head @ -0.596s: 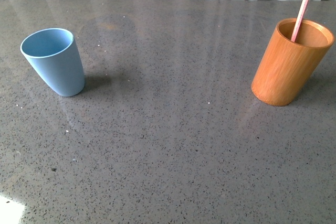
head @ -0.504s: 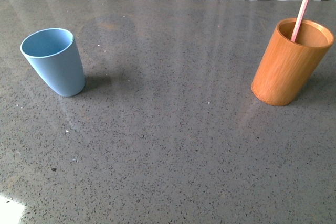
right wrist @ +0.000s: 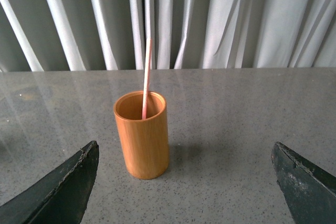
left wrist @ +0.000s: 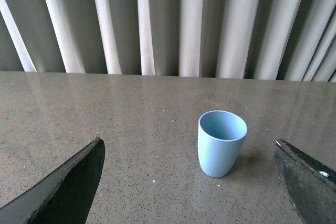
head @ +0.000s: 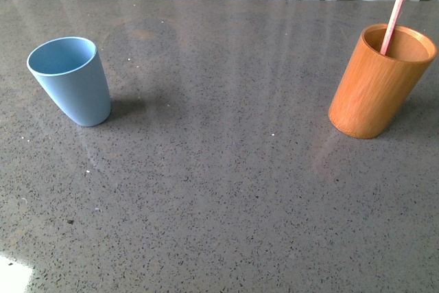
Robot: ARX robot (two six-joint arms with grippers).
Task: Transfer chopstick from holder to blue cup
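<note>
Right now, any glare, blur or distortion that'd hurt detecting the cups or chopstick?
Front view: blown-out glare patch at the table's near-left corner; blue cup and holder lean outward, likely lens distortion. Left wrist view: cup sharp, soft shadow. Right wrist view: chopstick crisp against the curtain.

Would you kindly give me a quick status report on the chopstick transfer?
Left tool open, facing blue cup. Right tool open, facing holder. Chopstick leaning in holder, untouched. Nothing between holder and cup.

Orange-brown holder (head: 378, 81); pinkish-red chopstick (head: 396, 10); pale blue cup (head: 70, 80); dark-speckled grey table (head: 219, 190).
</note>
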